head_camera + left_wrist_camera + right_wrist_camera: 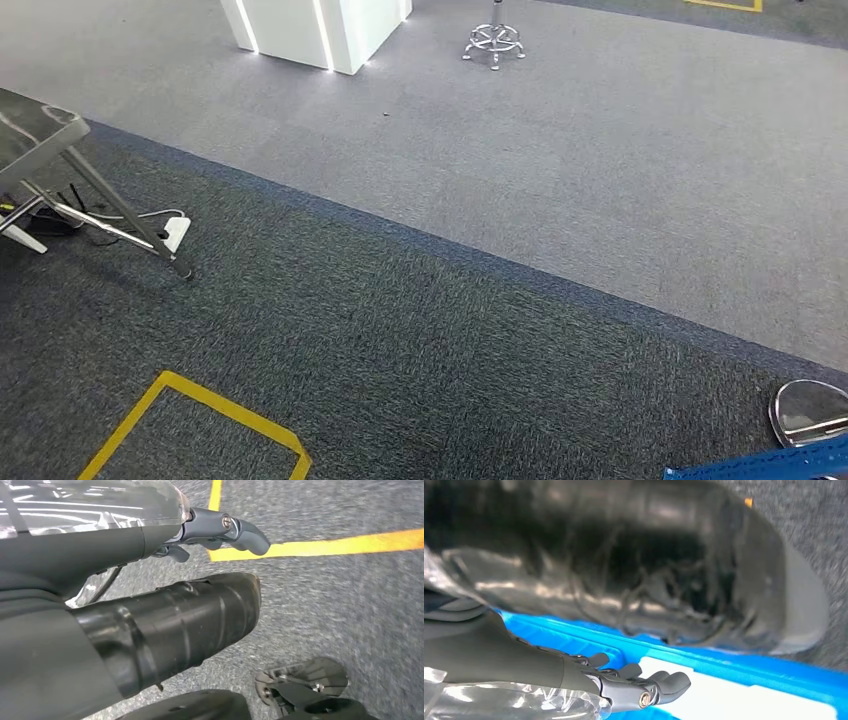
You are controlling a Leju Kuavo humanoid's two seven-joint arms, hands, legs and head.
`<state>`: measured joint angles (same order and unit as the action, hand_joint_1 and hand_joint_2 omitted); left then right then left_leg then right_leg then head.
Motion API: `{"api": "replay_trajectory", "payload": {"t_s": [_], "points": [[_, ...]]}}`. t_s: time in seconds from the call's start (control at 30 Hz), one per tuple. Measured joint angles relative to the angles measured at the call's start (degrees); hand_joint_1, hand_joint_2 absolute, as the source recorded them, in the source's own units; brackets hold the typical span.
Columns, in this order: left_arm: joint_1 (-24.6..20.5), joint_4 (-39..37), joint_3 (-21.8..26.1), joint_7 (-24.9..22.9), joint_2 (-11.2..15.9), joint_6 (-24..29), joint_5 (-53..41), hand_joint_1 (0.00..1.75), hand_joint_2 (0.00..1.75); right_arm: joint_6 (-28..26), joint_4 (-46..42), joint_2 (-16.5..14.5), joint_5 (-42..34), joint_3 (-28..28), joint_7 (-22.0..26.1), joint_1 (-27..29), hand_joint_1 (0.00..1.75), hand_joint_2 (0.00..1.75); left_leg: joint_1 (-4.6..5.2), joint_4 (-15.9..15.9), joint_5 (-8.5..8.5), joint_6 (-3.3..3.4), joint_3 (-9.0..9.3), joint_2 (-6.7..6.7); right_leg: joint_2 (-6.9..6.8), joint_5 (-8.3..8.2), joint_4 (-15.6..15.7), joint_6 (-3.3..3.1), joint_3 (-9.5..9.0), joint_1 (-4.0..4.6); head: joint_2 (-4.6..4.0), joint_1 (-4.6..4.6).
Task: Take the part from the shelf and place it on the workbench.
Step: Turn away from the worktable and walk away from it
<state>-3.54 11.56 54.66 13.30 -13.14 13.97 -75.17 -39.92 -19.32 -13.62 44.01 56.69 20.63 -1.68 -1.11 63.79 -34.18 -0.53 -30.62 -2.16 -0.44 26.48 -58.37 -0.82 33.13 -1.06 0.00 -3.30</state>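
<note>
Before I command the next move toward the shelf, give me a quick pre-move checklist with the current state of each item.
1. Left hand free of any load: ok, fingers loosely curled over the carpet, nothing in them.
2. Right hand free: ok, it holds nothing, hanging beside a blue frame.
3. Part located: not ok, not seen from here.
4. Shelf identified: cannot tell; a blue frame corner sits at lower right of the head view, too little to confirm.
5. Floor obstacles: not ok, metal stand legs and cables lie at left.
6. Yellow floor marking ahead: ok.
</note>
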Motion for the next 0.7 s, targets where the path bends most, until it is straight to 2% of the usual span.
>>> {"api": "replay_trajectory", "payload": {"t_s": [0.07, 0.1, 0.13, 0.17, 0.2, 0.27, 0.3, 0.33, 0.37, 0.4, 0.43, 0.47, 0.5, 0.53, 0.57, 0.6, 0.63, 0.67, 0.7], "points": [[0.2, 0.0, 0.0, 0.0, 0.0, 0.0, 0.0, 0.0, 0.0, 0.0, 0.5, 0.0, 0.3, 0.1, 1.1, -0.3, 0.0, 0.0, -0.03, 7.7, -3.25, 0.03, -3.75, 1.38, 1.31, -0.07, -0.1, -0.36, 0.16, 0.32, 0.0, 0.01], [0.3, 0.0, 0.0, 0.0, 0.0, 0.0, -0.1, 0.0, 0.0, 0.0, 0.8, 0.0, 0.4, 0.1, 1.8, -0.3, 0.0, 0.0, -0.02, 9.9, -3.47, 0.12, -4.96, 1.58, 2.11, -0.07, -0.1, -0.43, 0.18, 0.5, 0.0, 0.01], [0.4, 0.0, 0.0, 0.0, 0.0, 0.0, -0.1, 0.0, 0.0, 0.1, 1.1, 0.0, 0.5, 0.1, 2.2, -0.4, 0.0, 0.0, -0.01, 9.8, -2.45, 0.31, -5.17, 1.7, 2.92, -0.06, -0.2, -0.46, 0.15, 0.66, 0.0, 0.01], [0.4, 0.0, 0.0, 0.1, 0.0, 0.0, -0.1, 0.0, 0.0, 0.3, 1.5, 0.0, 0.7, 0.1, 2.4, -0.4, 0.0, 0.0, 0.02, 7.5, -0.49, 0.59, -4.39, 1.95, 3.72, -0.05, -0.3, -0.47, 0.08, 0.76, 0.0, 0.02], [0.4, 0.0, 0.0, 0.2, 0.0, 0.0, -0.1, 0.0, 0.0, 0.8, 1.8, 0.0, 0.8, 0.1, 2.2, -0.5, 0.0, 0.0, 0.06, 3.8, 1.9, 0.94, -2.91, 2.69, 4.47, -0.05, -0.3, -0.47, 0.01, 0.82, 0.0, 0.01], [0.4, 0.0, 0.0, 0.7, 0.0, 0.0, -0.3, 0.0, 0.0, 2.5, 2.8, 0.0, 1.3, 0.1, 0.9, -0.8, 0.0, 0.0, 0.23, -3.1, 4.89, 1.51, -0.25, 5.0, 5.82, -0.1, -0.5, -0.19, 0.13, 0.9, 0.0, 0.01], [0.4, 0.0, 0.0, 1.0, 0.0, 0.0, -0.4, 0.0, 0.0, 3.4, 3.2, 0.0, 1.5, 0.1, 0.1, -1.0, 0.0, 0.0, 0.38, -4.9, 5.36, 1.67, 0.37, 5.77, 6.39, -0.17, -0.5, 0.09, 0.3, 0.83, 0.0, 0.0], [0.3, 0.0, 0.0, 1.1, 0.0, 0.0, -0.5, 0.0, 0.0, 4.1, 3.6, 0.0, 1.8, 0.1, -0.7, -1.0, 0.0, 0.0, 0.55, -5.5, 5.31, 1.79, 0.51, 5.94, 6.95, -0.29, -0.5, 0.49, 0.48, 0.72, 0.0, 0.01], [0.2, 0.0, 0.0, 1.1, 0.0, 0.0, -0.6, 0.0, 0.0, 4.7, 3.9, 0.0, 2.0, 0.1, -1.3, -1.0, 0.0, 0.0, 0.64, -5.8, 5.5, 1.96, 0.62, 5.42, 7.5, -0.48, -0.3, 0.93, 0.63, 0.58, 0.0, 0.0], [0.1, 0.0, 0.0, 1.2, 0.0, 0.0, -0.7, 0.0, 0.0, 5.1, 4.2, 0.0, 2.3, 0.1, -1.7, -1.0, 0.0, 0.0, 0.62, -6.2, 5.83, 2.26, 0.81, 4.78, 7.15, -0.46, -0.4, 1.23, 0.73, 0.51, 0.0, -0.01], [0.1, 0.0, 0.0, 1.2, -0.1, 0.1, -0.7, 0.0, 0.0, 5.5, 4.4, 0.0, 2.5, 0.1, -1.9, -1.0, 0.0, 0.0, 0.57, -6.7, 6.22, 2.65, 1.03, 4.14, 5.98, 0.0, -1.0, 1.47, 1.05, 0.55, 0.0, -0.05], [0.1, 0.0, 0.0, 1.3, -0.1, 0.1, -0.7, 0.0, 0.0, 5.9, 4.6, 0.0, 2.8, 0.1, -2.1, -1.1, 0.0, 0.0, 0.49, -7.2, 6.58, 3.0, 1.2, 3.39, 4.42, 1.14, -2.5, 1.66, 1.82, 0.64, 0.0, -0.09], [0.2, 0.0, 0.0, 1.3, -0.2, 0.1, -0.7, 0.0, 0.0, 6.4, 4.7, 0.0, 3.1, 0.1, -2.3, -1.2, 0.0, 0.0, 0.47, -7.5, 6.8, 3.24, 1.24, 2.59, 2.64, 2.89, -5.3, 1.78, 3.1, 0.64, 0.0, -0.13], [0.3, 0.0, 0.0, 1.4, -0.2, 0.2, -0.8, 0.0, 0.0, 6.7, 4.8, 0.0, 3.5, 0.0, -2.5, -1.3, 0.0, 0.0, 0.56, -7.6, 6.83, 3.41, 1.21, 1.84, 1.58, 4.83, -8.9, 1.99, 4.8, 0.6, 0.0, -0.16], [0.4, 0.0, 0.0, 1.4, -0.3, 0.2, -0.8, 0.0, 0.0, 6.9, 5.0, 0.0, 4.0, -0.2, -2.7, -1.4, 0.0, 0.0, 0.62, -7.5, 6.79, 3.43, 1.16, 0.99, 1.22, 6.38, -12.4, 2.21, 6.49, 0.45, 0.0, -0.16], [0.4, 0.0, 0.0, 1.4, -0.3, 0.3, -0.8, 0.0, 0.0, 7.1, 5.1, 0.0, 4.5, -0.4, -3.0, -1.4, 0.0, 0.0, 0.65, -7.5, 6.72, 3.42, 1.13, 0.17, 1.09, 6.99, -14.8, 2.43, 7.57, 0.27, 0.0, -0.17], [0.4, 0.0, 0.0, 1.4, -0.3, 0.4, -0.8, 0.0, 0.0, 7.3, 5.2, 0.0, 4.9, -0.5, -3.4, -1.4, 0.0, 0.0, 0.63, -7.4, 6.59, 3.34, 1.14, -0.59, 0.92, 6.51, -15.1, 2.64, 7.64, 0.06, 0.0, -0.16], [0.3, 0.0, 0.0, 1.4, -0.3, 0.5, -0.8, 0.0, 0.0, 7.7, 5.3, 0.0, 5.2, -0.6, -3.8, -1.4, 0.0, 0.0, 0.59, -7.3, 6.42, 3.2, 1.17, -1.28, 0.57, 5.1, -13.3, 2.81, 6.58, -0.13, 0.0, -0.17], [0.3, 0.0, 0.0, 1.4, -0.3, 0.7, -0.9, 0.0, 0.0, 8.1, 5.4, 0.0, 5.4, -0.7, -4.2, -1.4, 0.0, 0.0, 0.54, -7.1, 6.19, 2.99, 1.25, -1.9, -0.18, 3.19, -9.6, 2.93, 4.55, -0.28, 0.0, -0.17]]}}
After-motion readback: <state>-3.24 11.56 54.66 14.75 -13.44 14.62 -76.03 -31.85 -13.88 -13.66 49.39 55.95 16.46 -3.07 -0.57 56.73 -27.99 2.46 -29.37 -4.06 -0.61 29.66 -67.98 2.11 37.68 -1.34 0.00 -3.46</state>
